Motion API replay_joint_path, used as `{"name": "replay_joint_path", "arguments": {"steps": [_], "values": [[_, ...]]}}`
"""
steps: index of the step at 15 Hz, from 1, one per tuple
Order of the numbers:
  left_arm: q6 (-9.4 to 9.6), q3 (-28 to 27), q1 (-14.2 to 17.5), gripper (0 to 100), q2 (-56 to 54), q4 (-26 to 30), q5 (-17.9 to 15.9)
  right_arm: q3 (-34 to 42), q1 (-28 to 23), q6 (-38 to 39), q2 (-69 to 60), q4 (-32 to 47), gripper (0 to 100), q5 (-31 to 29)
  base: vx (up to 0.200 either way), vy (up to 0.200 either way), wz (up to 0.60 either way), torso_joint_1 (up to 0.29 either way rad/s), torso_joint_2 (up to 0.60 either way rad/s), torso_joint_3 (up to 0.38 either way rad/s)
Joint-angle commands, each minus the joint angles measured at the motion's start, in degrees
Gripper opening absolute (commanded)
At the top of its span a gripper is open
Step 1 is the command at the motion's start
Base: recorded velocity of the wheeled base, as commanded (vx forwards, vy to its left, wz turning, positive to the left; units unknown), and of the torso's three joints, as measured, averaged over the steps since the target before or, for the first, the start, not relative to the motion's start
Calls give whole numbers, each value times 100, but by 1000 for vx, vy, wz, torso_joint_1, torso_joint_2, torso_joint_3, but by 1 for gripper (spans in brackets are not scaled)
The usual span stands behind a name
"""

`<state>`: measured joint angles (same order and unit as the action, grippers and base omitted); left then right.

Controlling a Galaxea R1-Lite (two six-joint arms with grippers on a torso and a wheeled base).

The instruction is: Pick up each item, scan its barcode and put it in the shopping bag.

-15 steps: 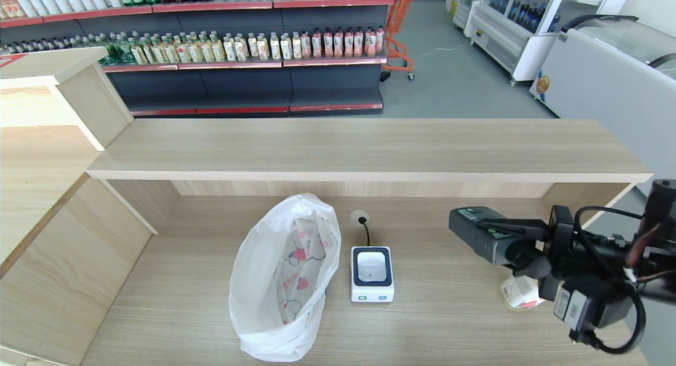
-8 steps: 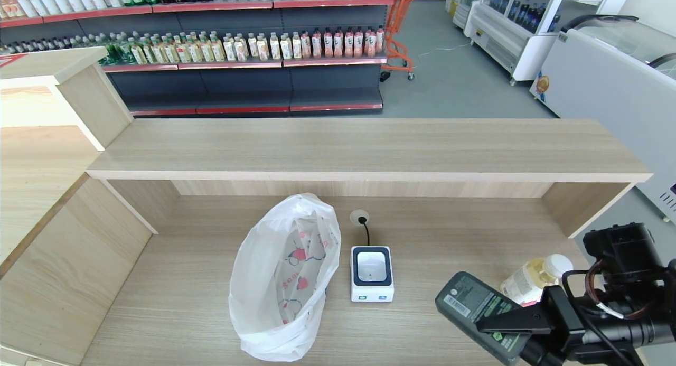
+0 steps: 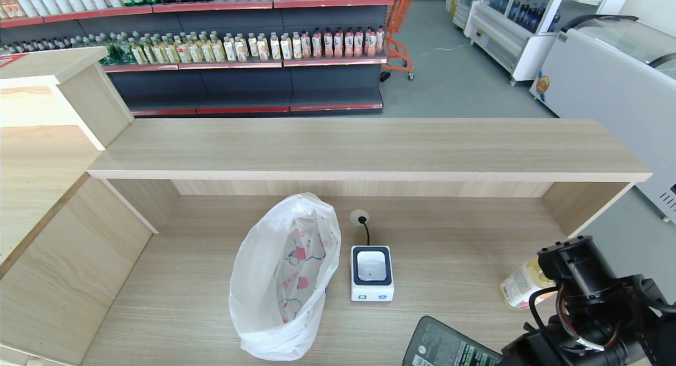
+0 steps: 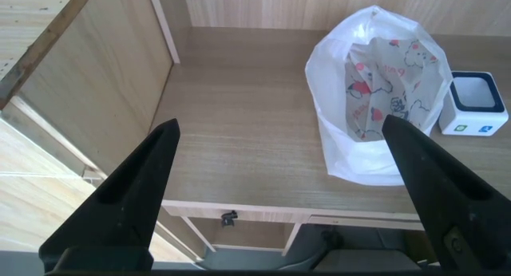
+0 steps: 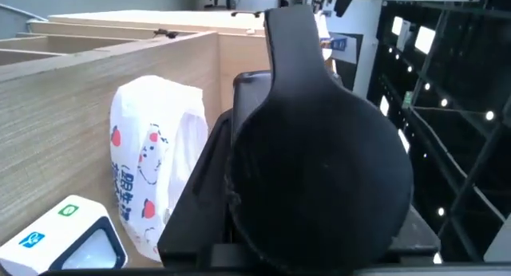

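Head view shows me that the right gripper (image 3: pixel 511 351) has come down and back within the last second. It was high on the right, over the bottle (image 3: pixel 520 289), and is now low at the near edge of the counter (image 3: pixel 449 234). It is clamped on the dark flat pack (image 3: pixel 449 347), whose label faces up. The scanner (image 3: pixel 372 273) also looks upward, so I judge the pack is not scanned yet and must first be turned over the window.

The shopping bag (image 3: pixel 285 276) stands open just beside the scanner, on its left, with its own red print showing inside. The left gripper (image 4: pixel 279 128) hangs with its fingers wide apart and nothing between them.

In the way: the bottle lies close behind my right arm, and the scanner's cable (image 3: pixel 365 231) runs to the back.
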<state>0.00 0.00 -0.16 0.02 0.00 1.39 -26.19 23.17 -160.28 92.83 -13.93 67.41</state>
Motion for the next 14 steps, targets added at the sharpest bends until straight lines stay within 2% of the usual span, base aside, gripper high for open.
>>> {"name": "replay_joint_path", "arguments": {"steps": [1, 9, 14], "values": [[0, 0, -2, 100, -2, 0, 2, 8, 56, -240, 24, 22, 0, 70, 0, 0, 0, 0, 0, 0], [0, -9, -2, 100, -2, 0, 2, 35, 688, -472, -230, 93, 0, 114, 0, 0, 0, 0, 0, 0], [0, 0, -2, 100, -2, 0, 2, 26, 688, -451, -327, 101, 0, 114, 0, 0, 0, 0, 0, 0]]}}
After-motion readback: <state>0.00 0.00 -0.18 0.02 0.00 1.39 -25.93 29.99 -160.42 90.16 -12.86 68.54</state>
